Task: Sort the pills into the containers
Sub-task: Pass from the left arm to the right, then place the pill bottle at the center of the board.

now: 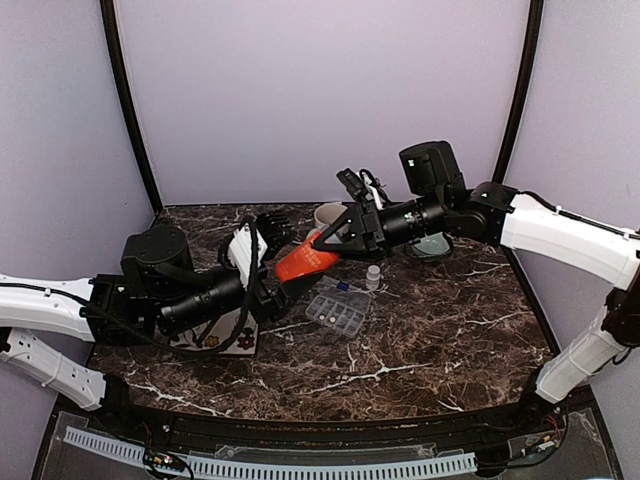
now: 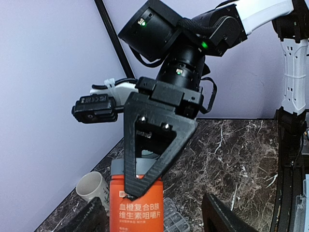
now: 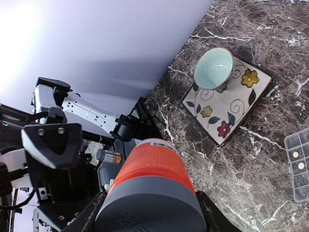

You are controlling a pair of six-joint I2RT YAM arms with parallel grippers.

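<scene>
Left pincer [image 2: 154, 220] spread, right pincer [image 3: 149, 215] clamped, arms raised

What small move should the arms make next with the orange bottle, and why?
Probably draw the left tool away from the orange bottle. Its fingers stand apart on either side of the body, while the right tool clamps the grey cap, which is still on. That hold on the cap lets the left tool leave the bottle.

**Legible markings: one label**

In your left wrist view, the orange bottle [image 2: 139, 205] carries white Chinese print in two lines: "血橙复合B族" above "维生素咀嚼片". A small mark above those lines is too fine for you to read.
</scene>
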